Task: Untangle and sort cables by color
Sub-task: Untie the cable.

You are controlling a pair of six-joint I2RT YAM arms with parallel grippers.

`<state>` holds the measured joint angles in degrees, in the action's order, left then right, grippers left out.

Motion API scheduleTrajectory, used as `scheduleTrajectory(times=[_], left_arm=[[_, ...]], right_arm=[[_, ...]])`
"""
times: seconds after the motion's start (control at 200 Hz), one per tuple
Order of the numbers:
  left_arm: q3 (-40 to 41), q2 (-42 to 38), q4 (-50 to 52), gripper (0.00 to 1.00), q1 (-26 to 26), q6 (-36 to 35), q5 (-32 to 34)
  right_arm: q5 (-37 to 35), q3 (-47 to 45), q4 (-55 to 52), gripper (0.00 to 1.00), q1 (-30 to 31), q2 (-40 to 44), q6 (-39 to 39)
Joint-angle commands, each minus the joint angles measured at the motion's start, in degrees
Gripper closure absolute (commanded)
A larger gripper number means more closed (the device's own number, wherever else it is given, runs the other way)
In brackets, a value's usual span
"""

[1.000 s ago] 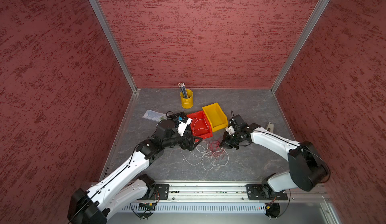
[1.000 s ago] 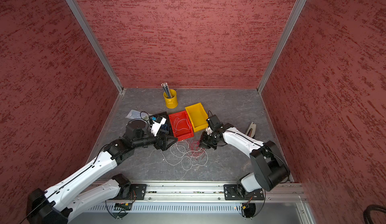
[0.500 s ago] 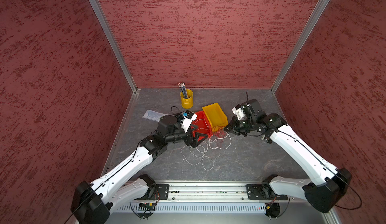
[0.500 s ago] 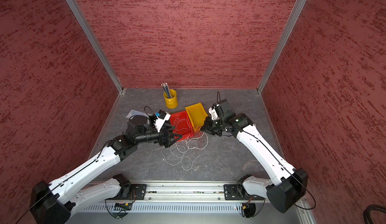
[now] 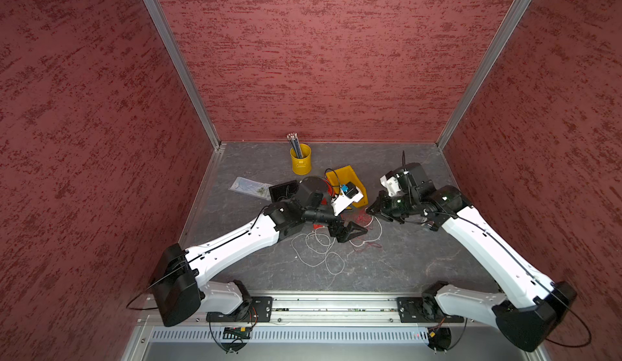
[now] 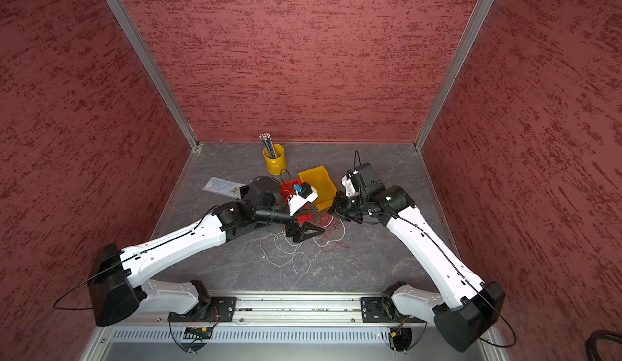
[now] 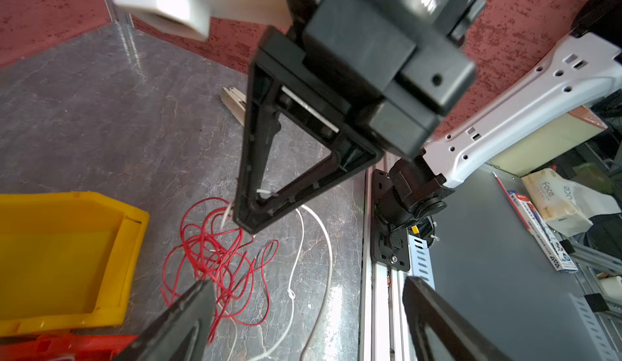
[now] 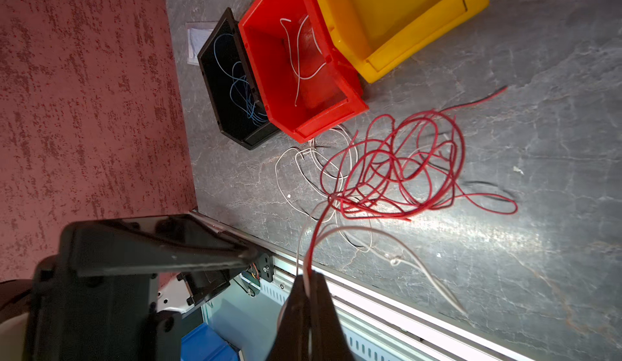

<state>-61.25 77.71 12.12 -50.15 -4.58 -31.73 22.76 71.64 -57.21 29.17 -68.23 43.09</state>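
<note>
Pulling should be done slowly, since the right gripper point(image 8: 308, 283) is pinched on a red and a whitish cable together. The red tangle point(image 8: 393, 164), hanging from the right gripper, is best pinned by the spread left gripper point(image 7: 307, 281).

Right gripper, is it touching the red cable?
Touching. In the right wrist view the right gripper has its jaws shut on a red cable, with a whitish cable pinched alongside.
</note>
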Motion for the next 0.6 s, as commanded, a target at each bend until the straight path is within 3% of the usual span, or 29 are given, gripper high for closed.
scheduleTrajectory(times=[0.0, 0.105, 0.19, 0.301, 0.491, 0.591], left_arm=[[-2.3, 1.1, 2.8, 0.14, -0.6, -4.1, 3.2], [-3.3, 2.3, 2.9, 0.22, -1.0, -4.5, 4.8], [-4.1, 3.7, 3.6, 0.34, -1.0, -4.3, 5.5], [-4.3, 5.0, 3.5, 0.40, -1.1, -4.3, 5.0], [-4.6, 6.4, 3.7, 0.68, -1.2, -4.1, 2.5], [-4.7, 6.6, 3.9, 0.94, -1.0, -3.9, 2.7]], right_arm=[[-0.7, 0.0, 0.6, 1.00, 0.2, 0.3, 0.6], [-0.1, 0.2, 1.1, 1.00, 0.2, 0.0, 0.7], [0.0, 0.3, 1.2, 1.00, 0.0, -0.2, 0.5], [0.3, -0.1, 1.7, 1.00, 0.0, -0.3, 0.5], [0.6, -0.7, 2.3, 1.00, -0.6, -0.6, 0.3], [0.8, -0.9, 2.7, 1.00, -0.8, -1.3, 0.2]])
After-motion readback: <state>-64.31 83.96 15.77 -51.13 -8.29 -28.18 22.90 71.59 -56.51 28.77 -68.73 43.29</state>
